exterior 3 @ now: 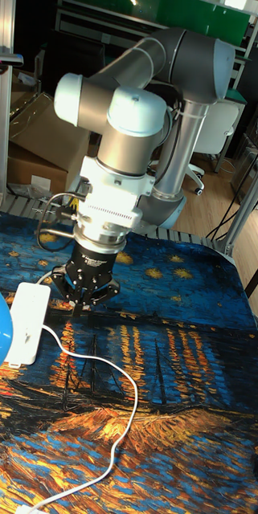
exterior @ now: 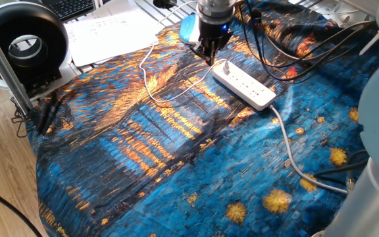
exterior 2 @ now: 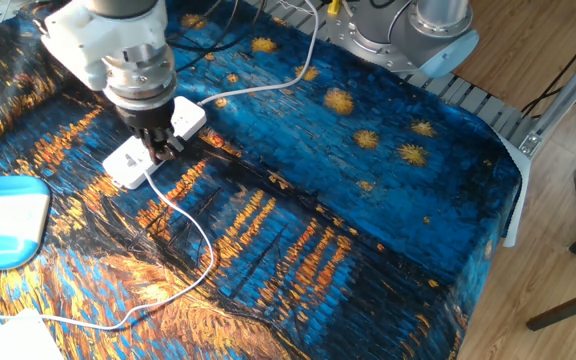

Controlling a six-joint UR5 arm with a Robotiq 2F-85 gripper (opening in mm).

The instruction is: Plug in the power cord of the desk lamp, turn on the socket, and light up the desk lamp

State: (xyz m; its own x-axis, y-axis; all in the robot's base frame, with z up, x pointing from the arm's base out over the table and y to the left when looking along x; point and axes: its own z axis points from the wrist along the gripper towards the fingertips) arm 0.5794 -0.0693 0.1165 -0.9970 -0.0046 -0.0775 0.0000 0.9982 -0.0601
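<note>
The socket (exterior: 245,85) (exterior 2: 190,115) (exterior 3: 24,321) lies on the blue-and-orange painted cloth. A small white plug (exterior: 226,66) stands in its end outlet. From there the thin white power cord (exterior: 151,92) (exterior 2: 206,262) (exterior 3: 122,377) loops away to the desk lamp's blue base (exterior: 188,29) (exterior 2: 3,220). My gripper (exterior: 209,55) (exterior 2: 159,150) (exterior 3: 82,307) hangs well above the cloth, beside the socket, its fingers drawn together on nothing. It hides part of the strip in the other fixed view.
The strip's thick pale-grey cable (exterior: 288,145) (exterior 2: 268,88) runs off toward the arm's base (exterior 2: 418,30). Black cables (exterior: 295,36) lie behind the strip. A black ring-shaped device (exterior: 25,43) and papers (exterior: 110,29) sit at the table's far side.
</note>
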